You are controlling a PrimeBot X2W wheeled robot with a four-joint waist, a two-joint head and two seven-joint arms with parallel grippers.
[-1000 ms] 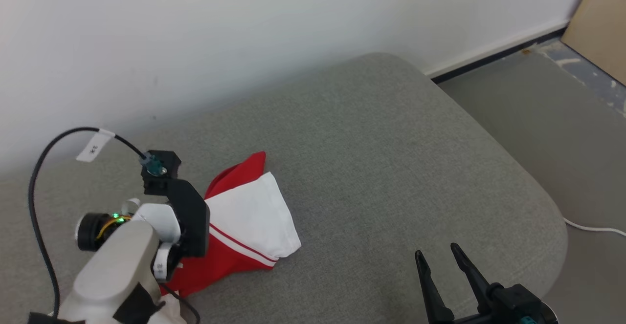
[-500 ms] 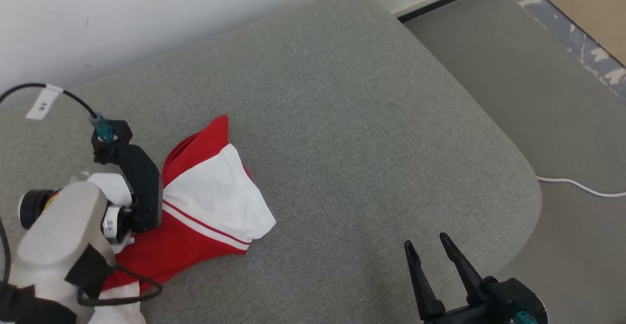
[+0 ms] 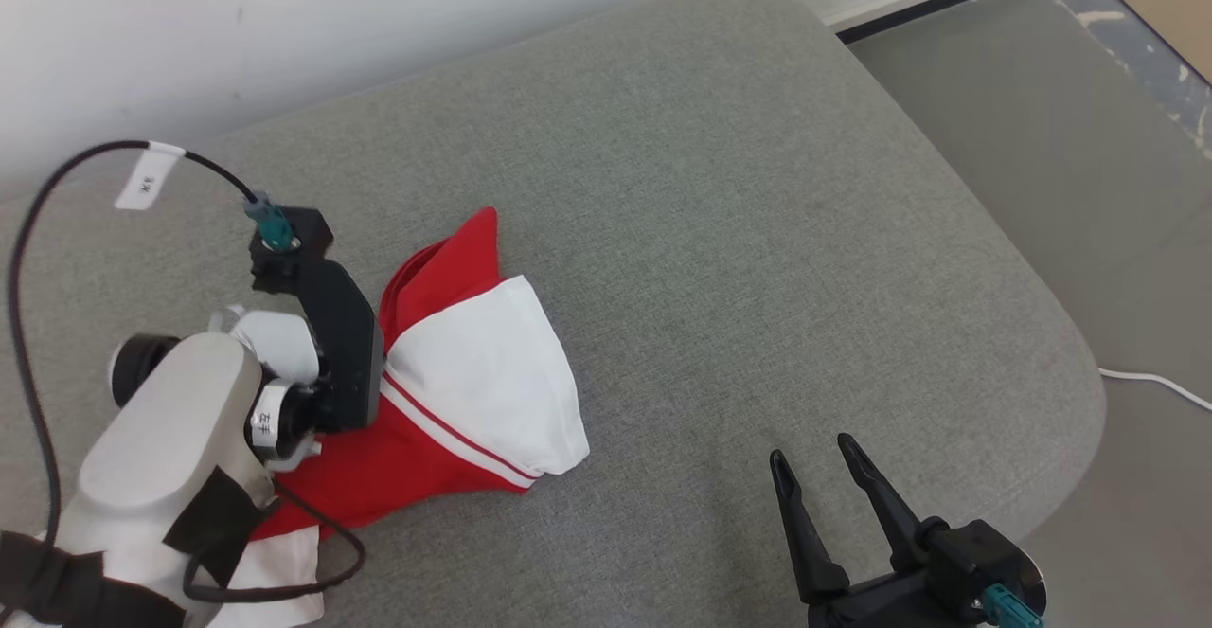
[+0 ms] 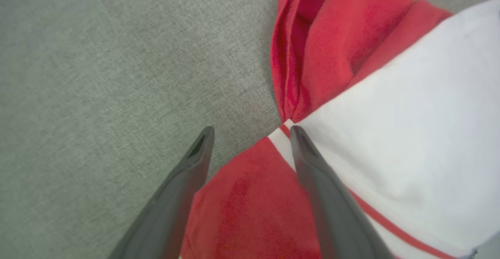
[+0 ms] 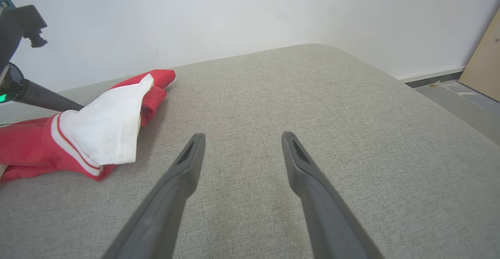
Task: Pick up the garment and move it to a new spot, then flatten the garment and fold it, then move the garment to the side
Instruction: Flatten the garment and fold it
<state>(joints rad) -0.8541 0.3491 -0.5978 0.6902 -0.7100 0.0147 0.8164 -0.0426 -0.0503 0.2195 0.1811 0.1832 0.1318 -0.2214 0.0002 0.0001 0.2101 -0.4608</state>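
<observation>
On grey cushion [image 3: 757, 230], crumpled garment [image 3: 473, 391] lengthwise, red tip toward wall [image 3: 379, 3]

Soft cloth garment [image 3: 454, 401] on coarse woven cushion [image 3: 720, 230].

Colour key: red-and-white garment [image 3: 483, 391] on grey cushion [image 3: 720, 230].
We record plain red cloth between the dark grey jaws of the left gripper [image 4: 250, 132], a white panel with a thin red stripe past one jaw, and mottled grey weave past the other.
</observation>
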